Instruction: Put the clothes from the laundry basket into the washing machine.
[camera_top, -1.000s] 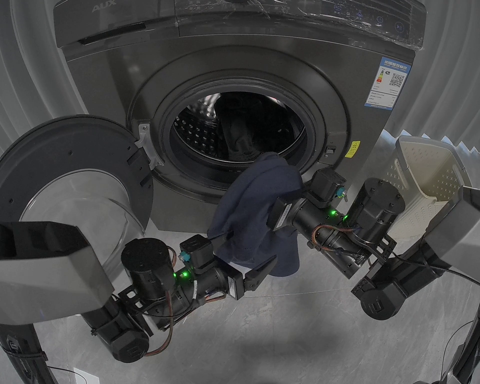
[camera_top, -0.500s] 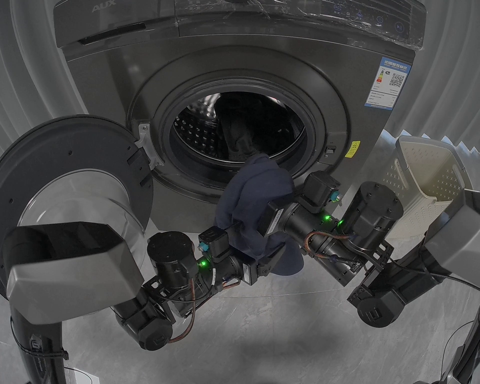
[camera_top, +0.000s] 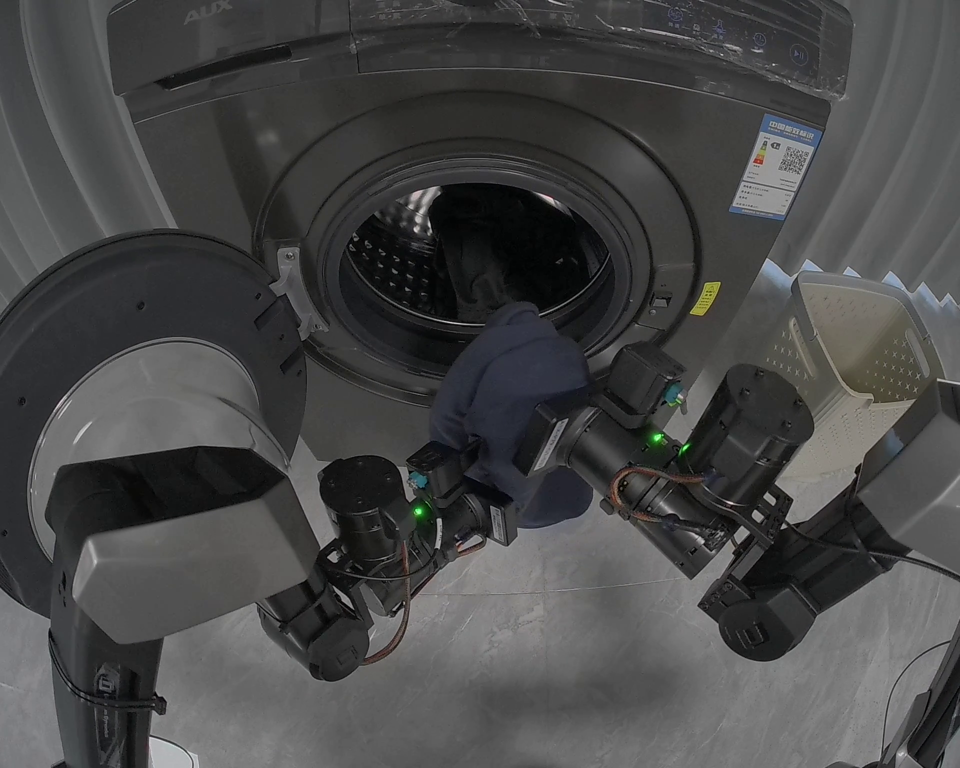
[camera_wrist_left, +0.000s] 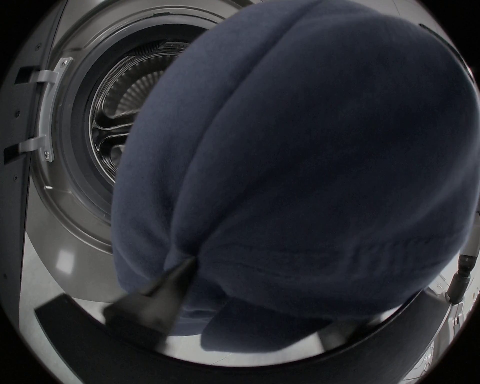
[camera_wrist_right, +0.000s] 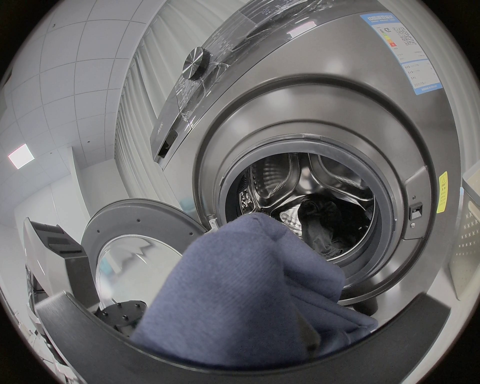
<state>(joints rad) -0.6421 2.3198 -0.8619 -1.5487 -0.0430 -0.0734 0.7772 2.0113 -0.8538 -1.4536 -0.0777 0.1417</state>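
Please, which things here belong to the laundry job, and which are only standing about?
Job: navy garment, washing machine, open door, dark clothes in the drum, laundry basket.
Only about: blue-edged label, yellow sticker, curtain.

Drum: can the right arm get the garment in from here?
Probably yes. The door is swung aside, the mouth of the drum looks unblocked, and the garment hangs just before its lower rim.
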